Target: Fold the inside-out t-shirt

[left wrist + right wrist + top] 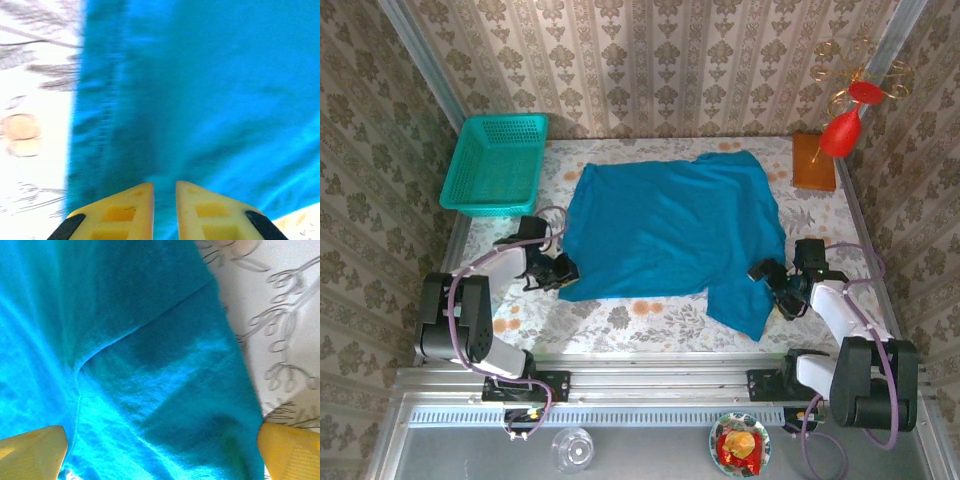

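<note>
While the t-shirt point(670, 225) lies spread on the tabletop point(620, 320), right fingers point(35, 450) stand wide apart over it; left fingers point(130, 212) nearly meet at its edge, grip unclear.

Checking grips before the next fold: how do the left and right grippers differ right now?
The left gripper has jaws nearly together, blue cloth in the gap; the right gripper has jaws spread wide. The left gripper sits at the t-shirt's left near edge, the right gripper at its right. Both are yellow-fingered and low over the cloth; whether the left pinches it is unclear.
</note>
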